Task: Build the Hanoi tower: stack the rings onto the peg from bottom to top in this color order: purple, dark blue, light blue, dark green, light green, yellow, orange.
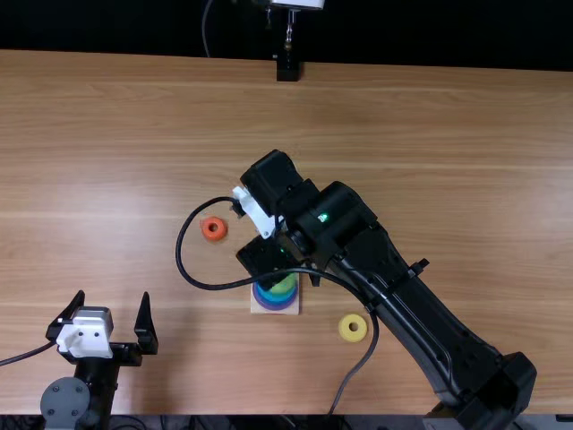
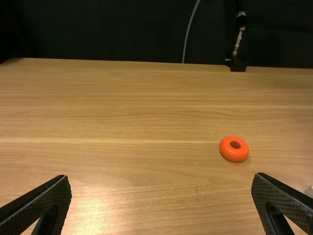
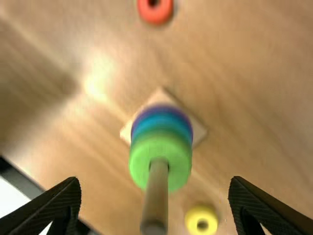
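My right gripper (image 1: 260, 255) is over the peg's base (image 1: 274, 309) in the top view, its arm hiding the peg there. In the right wrist view the right gripper (image 3: 155, 208) stands open around the wooden peg (image 3: 157, 196), which carries a light green ring (image 3: 137, 159) on top of blue and purple rings (image 3: 161, 110). The orange ring (image 1: 214, 228) lies flat on the table, beyond and left of the base; the yellow ring (image 1: 353, 328) lies to the base's right. At the near left, my left gripper (image 1: 109, 309) is open and holds nothing; in the left wrist view, the left gripper (image 2: 161, 203) has bare table between its fingers.
A black cable (image 1: 183, 260) loops from the right arm across the table left of the stack. At the table's far edge a small black mount (image 1: 287, 69) stands. The right arm's links span from the near right edge to the middle.
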